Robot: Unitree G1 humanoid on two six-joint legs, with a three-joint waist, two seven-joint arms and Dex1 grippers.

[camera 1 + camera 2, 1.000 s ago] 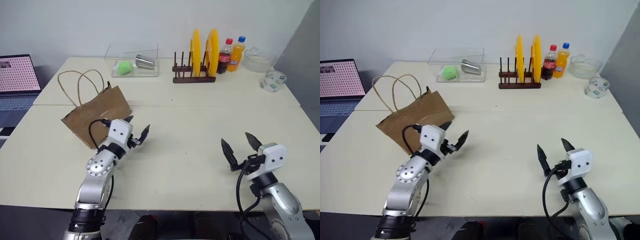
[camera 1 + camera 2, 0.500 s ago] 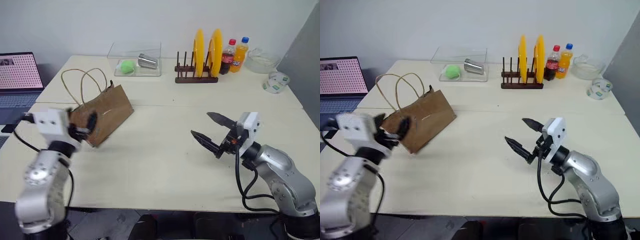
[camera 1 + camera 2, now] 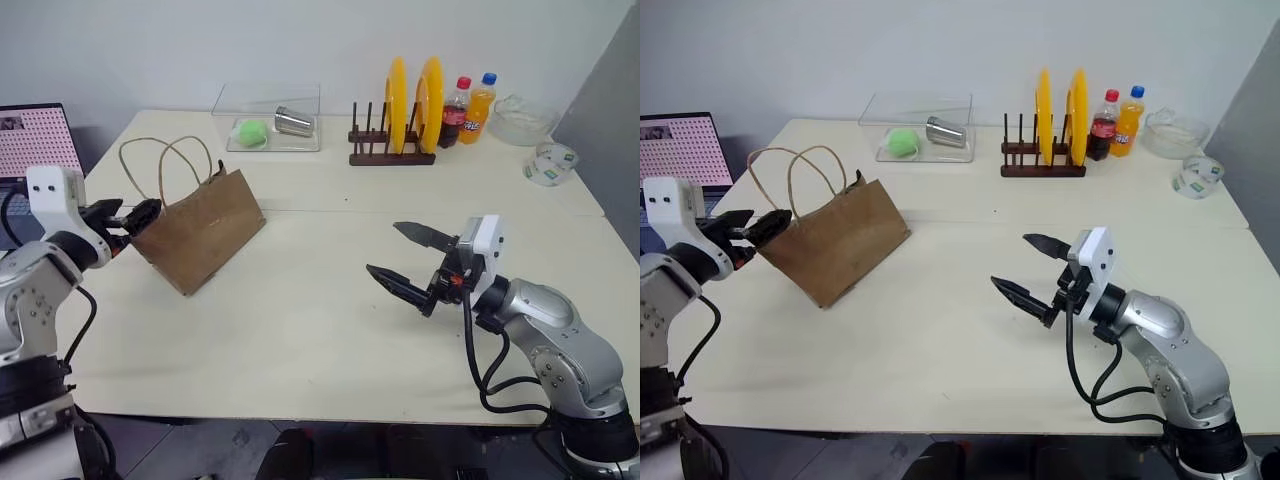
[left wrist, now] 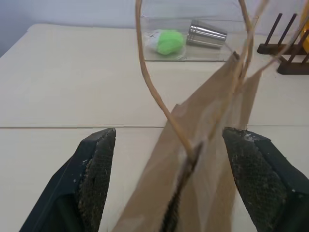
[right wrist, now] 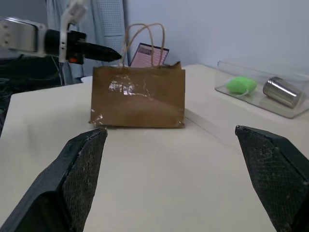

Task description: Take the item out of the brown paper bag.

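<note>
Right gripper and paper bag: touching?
Apart. Left eye view shows bare table between the open right gripper and the paper bag; right wrist view agrees.

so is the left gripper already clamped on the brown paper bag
No, the left gripper stands open astride the brown paper bag's top edge, fingers apart from the paper.

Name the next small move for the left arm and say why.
Probably ease the left gripper forward and close on the brown paper bag at its top edge. Its jaws stand open astride that edge, with a handle between them, gripping nothing, and the bag's mouth looks nearly shut.
</note>
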